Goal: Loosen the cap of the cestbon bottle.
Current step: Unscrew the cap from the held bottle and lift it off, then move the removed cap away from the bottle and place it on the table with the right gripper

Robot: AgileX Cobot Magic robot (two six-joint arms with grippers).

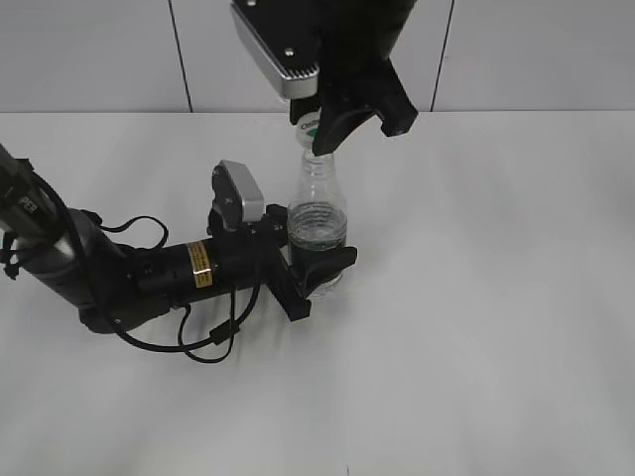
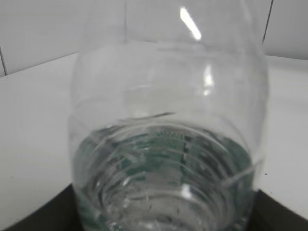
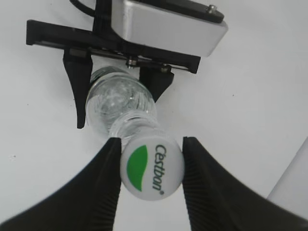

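Note:
The cestbon bottle (image 1: 319, 213) stands upright on the white table, clear with a dark green label band. My left gripper (image 1: 316, 268) lies low on the table and is shut on the bottle's lower body. In the left wrist view the bottle (image 2: 168, 144) fills the frame between the dark jaws (image 2: 159, 219). My right gripper (image 1: 322, 134) comes down from above and is shut on the cap (image 1: 309, 127). In the right wrist view the white cap (image 3: 152, 166) with its green leaf mark sits between both ribbed fingers (image 3: 151, 154). Below it are the bottle (image 3: 115, 101) and the left gripper (image 3: 115, 113).
The left arm (image 1: 149, 273) and its loose black cable (image 1: 213, 337) lie across the table's left side. A tiled wall (image 1: 99, 50) runs along the back edge. The white table (image 1: 496, 297) extends to the right and front.

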